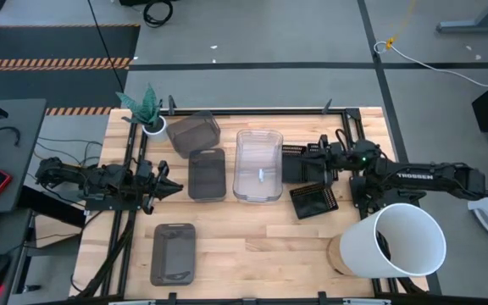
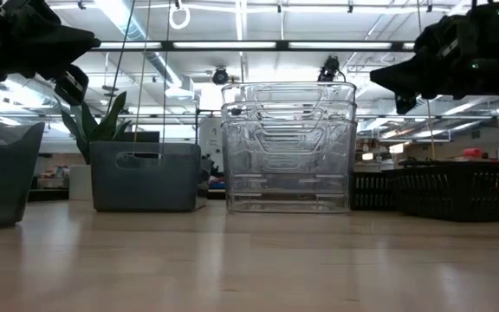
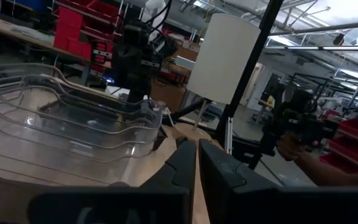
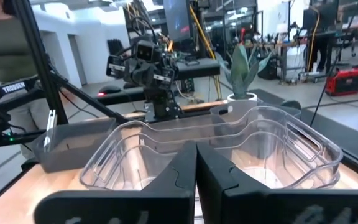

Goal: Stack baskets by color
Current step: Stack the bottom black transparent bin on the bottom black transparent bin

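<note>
Clear stack (image 1: 258, 164) at table centre; black baskets (image 1: 314, 201) at three o'clock beside the right gripper (image 1: 318, 161), fingers together, empty. Best reopen wide, drop squarely over one black rim, lift level

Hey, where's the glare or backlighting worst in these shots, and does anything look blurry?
Low view: ceiling strip lights backlight the scene, so both arms show as silhouettes and the clear baskets catch bright reflections. Left wrist view: the left gripper fingers are soft and near, the room behind hazy. High view: evenly lit, with faint glare on the clear baskets.
</note>
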Robot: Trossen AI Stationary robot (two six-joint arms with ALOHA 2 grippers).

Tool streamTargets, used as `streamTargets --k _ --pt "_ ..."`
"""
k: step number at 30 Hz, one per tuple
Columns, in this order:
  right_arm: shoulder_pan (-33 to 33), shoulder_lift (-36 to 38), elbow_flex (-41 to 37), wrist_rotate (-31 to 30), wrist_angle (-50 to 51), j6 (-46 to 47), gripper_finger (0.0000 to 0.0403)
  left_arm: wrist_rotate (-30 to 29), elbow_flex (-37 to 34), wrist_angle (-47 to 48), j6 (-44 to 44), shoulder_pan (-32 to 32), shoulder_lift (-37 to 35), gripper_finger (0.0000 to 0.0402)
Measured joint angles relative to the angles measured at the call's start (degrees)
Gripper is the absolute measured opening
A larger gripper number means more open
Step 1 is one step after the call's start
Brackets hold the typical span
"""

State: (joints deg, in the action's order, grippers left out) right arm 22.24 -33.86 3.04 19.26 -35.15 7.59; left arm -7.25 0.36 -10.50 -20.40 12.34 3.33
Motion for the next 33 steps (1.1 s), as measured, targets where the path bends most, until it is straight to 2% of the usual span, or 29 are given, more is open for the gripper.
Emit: streamTargets --k 4,11,16,21,29,33 --pt "0.0 4.5 -2.7 0.0 0.1 1.0 0.0009 0.0 0.0 0.6 0.0 0.0 0.0 0.0022" --pt "0.0 10.5 -2.7 1.7 4.0 1.9 0.0009 0.0 0.0 3.0 0.0 0.0 0.0 0.0016" --pt "0.0 14.8 -2.7 7.8 2.6 1.7 0.0009 0.0 0.0 7.4 0.1 0.0 0.0 0.0018" --pt "0.0 19.1 -2.7 13.2 0.7 2.8 0.0009 -0.6 0.0 7.7 0.0 0.0 0.0 0.0014" --pt "0.0 22.3 -2.7 13.2 11.2 3.0 0.0009 -5.1 0.0 6.8 -2.9 0.0 0.2 0.0012" --pt "0.0 22.3 -2.7 13.2 15.0 4.4 0.0009 -5.4 3.3 13.3 -4.8 0.1 2.7 0.0012"
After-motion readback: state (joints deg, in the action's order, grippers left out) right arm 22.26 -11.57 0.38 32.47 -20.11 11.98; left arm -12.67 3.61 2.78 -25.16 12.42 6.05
